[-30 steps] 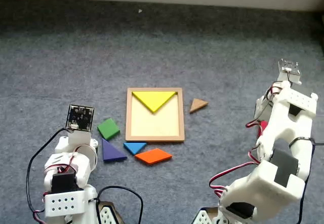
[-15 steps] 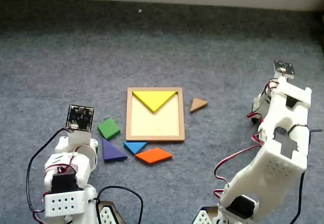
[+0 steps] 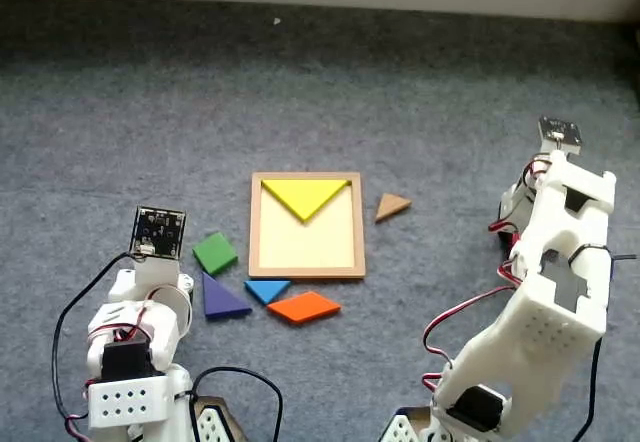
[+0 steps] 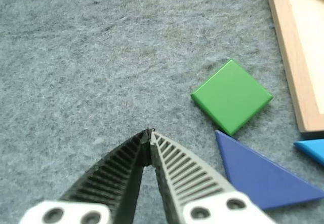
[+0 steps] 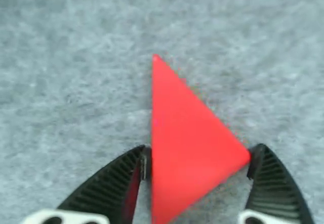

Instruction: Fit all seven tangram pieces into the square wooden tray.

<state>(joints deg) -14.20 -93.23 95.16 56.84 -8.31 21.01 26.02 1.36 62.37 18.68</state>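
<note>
The square wooden tray [image 3: 256, 227] lies mid-table with a yellow triangle [image 3: 303, 198] in its far half. A brown triangle [image 3: 391, 206] sits just right of it. Near the tray's front left lie a green square [image 3: 214, 253] [image 4: 232, 96], a dark blue triangle [image 3: 222, 298] [image 4: 258, 176], a light blue triangle [image 3: 266, 290] and an orange parallelogram [image 3: 303, 308]. My left gripper [image 4: 150, 134] is shut and empty over the carpet, short of the green square. My right gripper [image 5: 200, 150] has a finger against each side of a red triangle [image 5: 187, 133] that lies flat on the carpet.
The left arm [image 3: 135, 342] stands at the front left and the tall right arm [image 3: 550, 272] at the right edge. Grey carpet covers the table, with open room behind the tray and between the brown triangle and the right arm.
The right arm tipped forward and down over the red triangle, which it now covers in the high view; it has held still for the last half second. The left arm and the pieces stayed put.
</note>
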